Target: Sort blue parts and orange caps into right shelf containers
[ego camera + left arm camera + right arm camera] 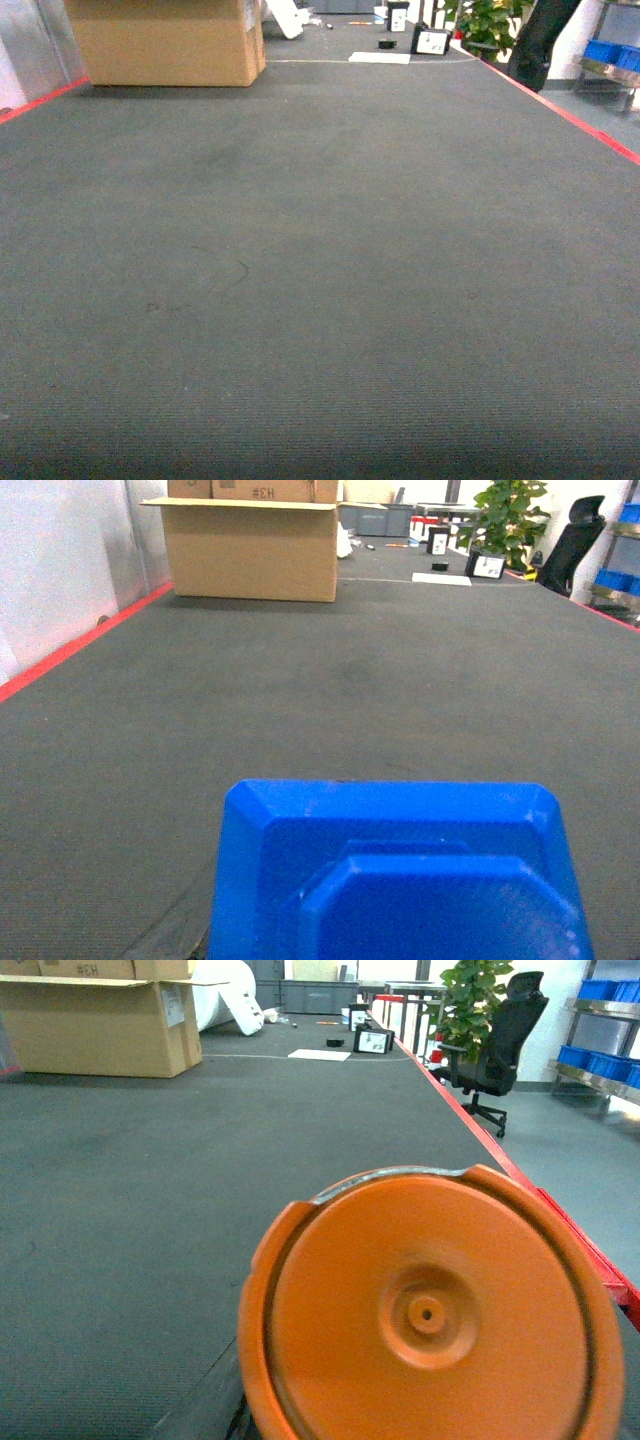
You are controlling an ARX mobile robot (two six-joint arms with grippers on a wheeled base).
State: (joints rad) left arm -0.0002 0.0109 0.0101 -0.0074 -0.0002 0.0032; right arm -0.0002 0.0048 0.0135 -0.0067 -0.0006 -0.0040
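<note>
A blue part (400,880) is seen filling the left wrist view's foreground, above the grey mat (320,280). An orange cap (430,1310) likewise fills the right wrist view. Each gripper is most likely holding its part. A cardboard box (165,40) stands at the mat's far-left end.

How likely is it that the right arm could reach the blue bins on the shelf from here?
Probably not yet. The blue bins sit on the shelf far off to the right, beyond the red line; the base would likely have to drive closer.
</note>
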